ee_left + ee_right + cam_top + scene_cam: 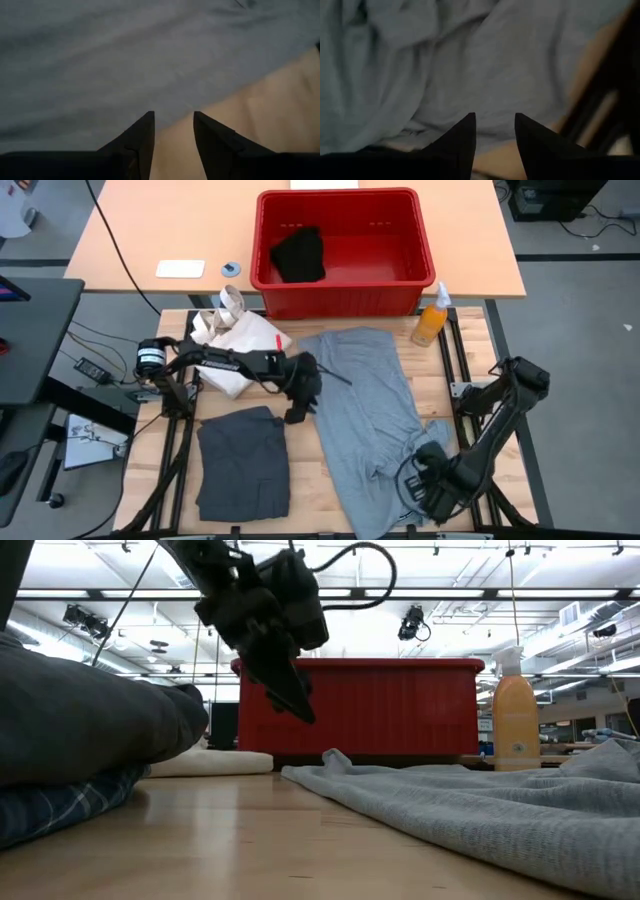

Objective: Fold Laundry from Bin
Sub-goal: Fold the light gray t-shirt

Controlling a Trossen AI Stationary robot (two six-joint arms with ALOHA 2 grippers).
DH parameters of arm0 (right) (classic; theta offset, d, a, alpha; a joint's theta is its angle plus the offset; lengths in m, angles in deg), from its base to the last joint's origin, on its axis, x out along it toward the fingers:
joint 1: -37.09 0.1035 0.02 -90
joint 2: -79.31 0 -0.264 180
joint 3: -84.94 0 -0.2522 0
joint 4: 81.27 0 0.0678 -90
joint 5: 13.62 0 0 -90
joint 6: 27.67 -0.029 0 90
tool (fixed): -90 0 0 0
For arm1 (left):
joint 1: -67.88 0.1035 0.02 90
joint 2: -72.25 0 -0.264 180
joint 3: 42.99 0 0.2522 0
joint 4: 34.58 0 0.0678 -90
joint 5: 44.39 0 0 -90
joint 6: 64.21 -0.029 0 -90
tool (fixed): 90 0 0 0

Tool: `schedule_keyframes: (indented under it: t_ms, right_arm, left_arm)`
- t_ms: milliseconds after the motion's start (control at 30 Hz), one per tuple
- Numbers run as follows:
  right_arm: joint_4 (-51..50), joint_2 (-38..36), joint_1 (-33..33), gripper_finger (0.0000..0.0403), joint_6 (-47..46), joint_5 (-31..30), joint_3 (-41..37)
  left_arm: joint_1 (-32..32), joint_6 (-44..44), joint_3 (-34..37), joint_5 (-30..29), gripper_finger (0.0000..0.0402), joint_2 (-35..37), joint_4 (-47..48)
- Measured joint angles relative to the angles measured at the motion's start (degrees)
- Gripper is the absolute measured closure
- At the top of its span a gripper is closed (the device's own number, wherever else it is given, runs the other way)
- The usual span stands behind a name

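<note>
Grey jersey is what we're working, the light grey piece (365,415) spread long down the middle of the table (310,480), not yet folded. Our left gripper (300,408) hovers just off its left edge, fingers parted with a gap and nothing between them. Our right gripper (432,480) hovers over the rumpled near corner on the right, fingers apart too, cloth under them but not pinched.

To do this fold well, we reckon each gripper should take its own edge right at the hem, catch one layer only, and lift together so the cloth carries over flat; that bunched right corner wants smoothing first.

Counting up: one light grey piece spread out, one dark charcoal-grey piece (243,460) already folded at the left, one black piece (300,255) waiting in the one red bin (345,298) at the far side. Two grippers, both empty.
</note>
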Motion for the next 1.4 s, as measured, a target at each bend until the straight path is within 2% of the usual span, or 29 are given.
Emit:
schedule_keyframes:
  t_ms: [133,267,433,533,667,900,1033,1233,1400]
  right_arm:
    - [-2.45,-7.01,-0.48,0.0266,0.91,-2.15,-4.24]
    - [0.38,-14.37,-2.46,0.0277,2.30,-2.67,-11.33]
    - [7.34,-21.91,-5.12,0.0282,6.80,1.87,-22.29]
    - [7.22,-25.02,-5.50,0.0273,10.55,4.04,-26.97]
    - [7.61,-27.98,-6.34,0.0243,13.51,3.58,-30.59]
    - [9.45,-26.59,-11.16,0.0176,22.02,4.60,-34.31]
    - [10.09,-23.58,-14.25,0.0154,26.02,3.96,-34.83]
    - [12.64,-18.45,-16.98,0.0161,30.86,2.96,-34.83]
    - [12.66,-13.04,-17.42,0.0201,34.65,5.34,-34.83]
  left_arm:
    - [-2.92,2.13,-1.21,0.02,0.0263,0.06,3.45]
    - [-4.44,2.22,-1.72,0.00,0.0263,0.04,5.97]
    - [-4.56,2.31,-1.78,-0.02,0.0263,0.04,6.93]
    - [-4.26,2.40,-1.78,-0.06,0.0263,0.04,8.90]
    - [-4.28,1.87,-1.78,-0.02,0.0263,0.04,11.68]
    - [-3.35,1.26,-1.78,-0.04,0.0263,0.04,11.53]
    - [-1.76,1.26,-1.78,-0.04,0.0263,0.04,11.52]
    - [0.82,1.26,-1.78,-0.04,0.0263,0.04,11.48]
    - [2.31,1.26,-1.78,-0.04,0.0263,0.04,11.50]
